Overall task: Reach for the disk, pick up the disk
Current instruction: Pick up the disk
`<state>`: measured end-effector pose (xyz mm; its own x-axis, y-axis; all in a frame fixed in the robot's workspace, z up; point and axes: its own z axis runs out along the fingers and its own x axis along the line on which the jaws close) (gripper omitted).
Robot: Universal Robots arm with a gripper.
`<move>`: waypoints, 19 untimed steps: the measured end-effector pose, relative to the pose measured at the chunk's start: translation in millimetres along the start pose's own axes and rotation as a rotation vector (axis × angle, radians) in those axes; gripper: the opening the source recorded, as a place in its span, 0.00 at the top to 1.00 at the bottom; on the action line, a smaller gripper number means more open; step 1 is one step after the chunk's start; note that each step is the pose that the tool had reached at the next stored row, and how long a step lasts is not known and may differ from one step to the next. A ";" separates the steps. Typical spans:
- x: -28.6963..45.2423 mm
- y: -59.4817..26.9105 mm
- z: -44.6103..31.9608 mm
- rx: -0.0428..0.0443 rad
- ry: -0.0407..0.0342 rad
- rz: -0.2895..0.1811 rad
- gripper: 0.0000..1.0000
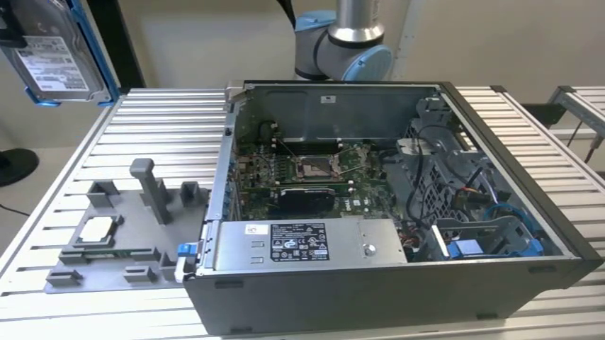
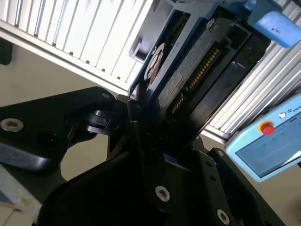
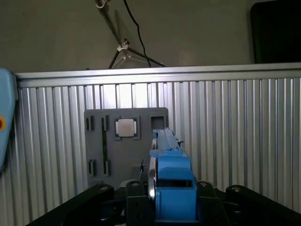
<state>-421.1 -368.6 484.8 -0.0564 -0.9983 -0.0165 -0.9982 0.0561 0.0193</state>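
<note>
Disk [image 3: 172, 181] gripped within tool [image 3: 172, 207].

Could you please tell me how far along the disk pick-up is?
Reach and pick-up both look done: the disk is raised clear of the slatted table, at the exterior view's left, apart from the open computer case. In hand: the gripper is clamped on its blue carrier frame in both wrist views. Nothing of the task appears left.

surface: ribbed metal table [image 1: 166, 110] | on it: grey fixture plate [image 1: 127, 244], open computer case [image 1: 378, 292]
</note>
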 end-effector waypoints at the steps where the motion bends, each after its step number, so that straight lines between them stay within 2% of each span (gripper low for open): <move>1: -0.1 0.1 -4.2 0.0000 0.0001 0.000 1.00; 5: -0.3 0.2 -15.1 -0.0002 0.0002 0.000 1.00; 10: -0.2 -0.3 -15.6 -0.0002 -0.0002 -0.002 1.00; 13: -0.7 -6.9 -15.7 -0.0002 -0.0003 -0.002 1.00; 19: -1.8 -27.8 -16.1 -0.0003 -0.0003 -0.002 1.00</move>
<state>-392.9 -368.6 500.5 -0.0547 -0.9984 -0.0168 -0.9983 0.0543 0.0196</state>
